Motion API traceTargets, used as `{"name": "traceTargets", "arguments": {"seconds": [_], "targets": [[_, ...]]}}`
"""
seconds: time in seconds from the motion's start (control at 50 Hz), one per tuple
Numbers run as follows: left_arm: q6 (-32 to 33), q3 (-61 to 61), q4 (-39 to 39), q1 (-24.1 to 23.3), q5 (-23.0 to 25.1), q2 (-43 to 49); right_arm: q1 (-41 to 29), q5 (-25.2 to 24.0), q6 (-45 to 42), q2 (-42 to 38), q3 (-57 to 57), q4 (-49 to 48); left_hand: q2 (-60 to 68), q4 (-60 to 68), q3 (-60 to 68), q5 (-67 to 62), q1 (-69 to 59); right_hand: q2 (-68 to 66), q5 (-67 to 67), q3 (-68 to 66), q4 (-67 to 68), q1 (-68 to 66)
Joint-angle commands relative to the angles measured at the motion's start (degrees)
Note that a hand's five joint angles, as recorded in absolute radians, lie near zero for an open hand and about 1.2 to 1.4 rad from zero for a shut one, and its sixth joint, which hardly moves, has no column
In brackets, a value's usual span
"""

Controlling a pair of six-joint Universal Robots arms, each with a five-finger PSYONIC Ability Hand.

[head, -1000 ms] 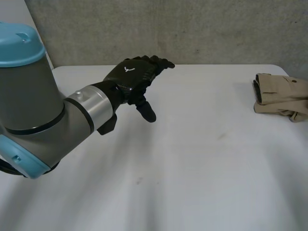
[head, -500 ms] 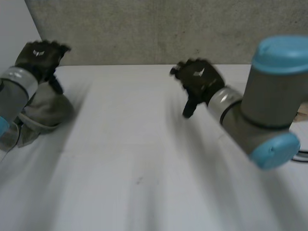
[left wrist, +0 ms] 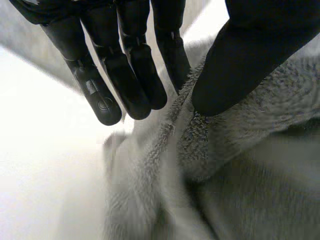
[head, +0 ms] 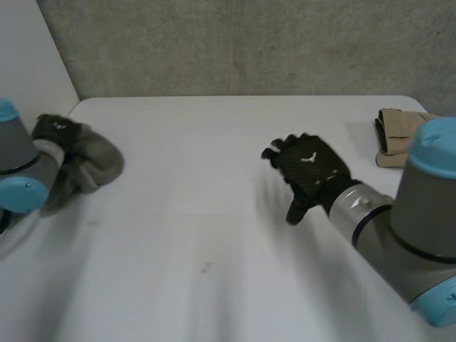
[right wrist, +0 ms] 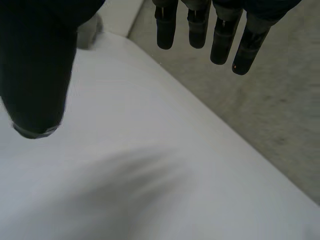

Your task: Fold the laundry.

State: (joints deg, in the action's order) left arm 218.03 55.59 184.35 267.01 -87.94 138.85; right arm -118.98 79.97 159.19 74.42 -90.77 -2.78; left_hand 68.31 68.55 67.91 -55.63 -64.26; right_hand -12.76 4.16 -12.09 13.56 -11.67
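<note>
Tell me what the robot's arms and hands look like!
The left arm and right arm are fat grey tubes with light-blue caps. The right wrist has a shiny silver band. The left hand and right hand are black, with chunky fingers and a thick thumb, and each has a little white mark on its back.

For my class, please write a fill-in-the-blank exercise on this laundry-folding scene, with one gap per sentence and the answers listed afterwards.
1. The left hand pinches a fleecy cloth between thumb and fingers; the cloth's colour is ____.
2. The right hand, fingers straight above the white table, holds ____.
3. The folded beige garment lies nearer the robot's ____ arm.

Missing words: grey; nothing; right.
</note>
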Motion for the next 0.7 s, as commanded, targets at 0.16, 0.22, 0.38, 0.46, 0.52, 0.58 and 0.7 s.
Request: {"name": "traceTargets", "arguments": {"seconds": [0.16, 0.22, 0.38, 0.46, 0.52, 0.58, 0.7], "targets": [[-43.4, 25.3, -0.1, -24.6, 24.2, -26.2, 8.1, 0.3, 0.2, 4.3, 0.9, 0.2, 0.6, 0.3, 1.0, -3.2, -4.6, 2.8, -4.2, 2.1, -3.6, 1.7], [-42.5, 27.5, -0.1, -27.7, 24.8, -26.0, 8.3, 0.1, 0.2, 4.2, 0.9, 0.3, -58.3, -58.6, -57.9, 55.6, 54.3, 2.8, -4.2, 2.1, -3.6, 1.7], [-37.8, 26.2, -0.2, -26.1, 15.6, -25.1, 8.3, -0.3, 0.2, 2.7, 1.2, 0.2, -58.3, -58.6, -57.9, 55.6, 54.3, 2.8, -4.2, 2.1, -3.6, 1.7], [-36.9, 26.8, -0.7, -24.6, 11.2, -25.1, 8.4, -0.2, 0.2, 0.6, 2.6, 1.2, -58.3, -58.6, -57.9, 55.6, 54.3, 2.8, -4.2, 2.1, -3.6, 1.7], [-36.8, 28.1, -2.9, -24.6, 8.9, -25.3, 8.2, -0.8, -0.7, 0.0, 2.9, 4.3, -58.3, -58.5, -57.9, 55.6, 54.2, 2.8, -4.2, 2.1, -3.6, 1.7], [-36.8, 29.7, -5.0, -24.8, 7.5, -25.9, 8.0, -1.8, -3.2, -0.4, 3.5, 9.1, -58.1, -58.3, -57.7, 55.4, 54.0, 2.8, -4.2, 2.1, -3.6, 1.7], [-36.8, 34.8, -6.3, -25.3, 7.2, -27.1, 7.7, -5.1, -6.2, -2.4, 3.4, 13.8, -56.8, -57.0, -56.3, 54.1, 52.7, 2.8, -4.2, 2.1, -3.6, 1.7]]}}
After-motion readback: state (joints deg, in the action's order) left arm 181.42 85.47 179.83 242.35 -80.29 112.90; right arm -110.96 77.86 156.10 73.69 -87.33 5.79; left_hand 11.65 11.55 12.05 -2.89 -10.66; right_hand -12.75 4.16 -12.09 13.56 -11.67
